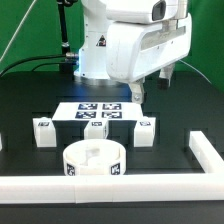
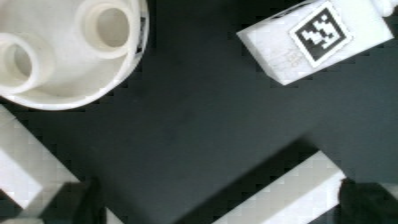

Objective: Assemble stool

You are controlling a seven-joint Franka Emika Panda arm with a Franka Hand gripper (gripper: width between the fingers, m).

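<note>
The round white ring seat lies near the front wall. Three small white block legs stand in a row behind it: one at the exterior view's left, one in the middle, one at the right. My gripper hangs above the table in front of the right leg and to its right, apart from all parts. In the wrist view the seat and one tagged leg show far from the gripper. Its dark fingertips stand wide apart with nothing between them.
The marker board lies flat behind the legs. A long white border wall runs along the front and up both sides; parts of it show in the wrist view. The arm's white body fills the upper middle.
</note>
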